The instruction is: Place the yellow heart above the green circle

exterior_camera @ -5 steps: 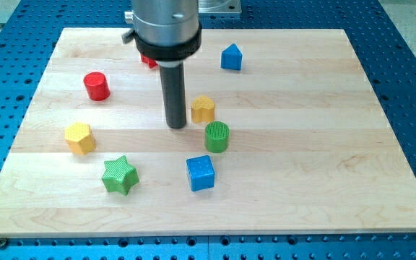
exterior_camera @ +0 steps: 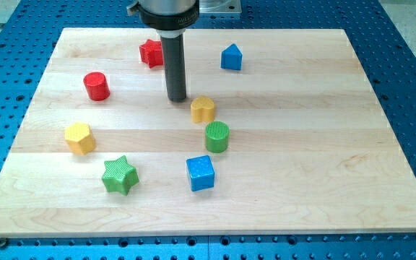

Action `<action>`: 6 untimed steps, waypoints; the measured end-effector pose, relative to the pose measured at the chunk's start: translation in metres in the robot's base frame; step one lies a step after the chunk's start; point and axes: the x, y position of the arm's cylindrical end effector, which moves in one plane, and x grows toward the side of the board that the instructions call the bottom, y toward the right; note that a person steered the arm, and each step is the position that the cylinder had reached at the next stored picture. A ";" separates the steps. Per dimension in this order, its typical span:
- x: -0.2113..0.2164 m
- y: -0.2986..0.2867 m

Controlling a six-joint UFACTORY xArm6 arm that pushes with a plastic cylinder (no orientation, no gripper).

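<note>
My tip (exterior_camera: 177, 99) sat just upper-left of yellow heart (exterior_camera: 203, 109), not touching. Heart directly above green circle (exterior_camera: 217, 136). Red star (exterior_camera: 151, 53) behind rod. Blue cube (exterior_camera: 200, 172) below circle. Wooden table (exterior_camera: 323, 144); no hand fitted.

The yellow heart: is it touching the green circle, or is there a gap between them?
Apart. A thin strip of board shows between the yellow heart and the green circle just below it.

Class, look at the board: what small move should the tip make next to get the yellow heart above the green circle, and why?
Probably none, or a slight retreat. The yellow heart already sits just above the green circle, only slightly to the view's left. My tip stands apart from the heart, up and to its left, so pushing from there would likely drive it away.
</note>
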 end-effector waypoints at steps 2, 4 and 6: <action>0.000 0.002; 0.027 0.039; -0.009 0.057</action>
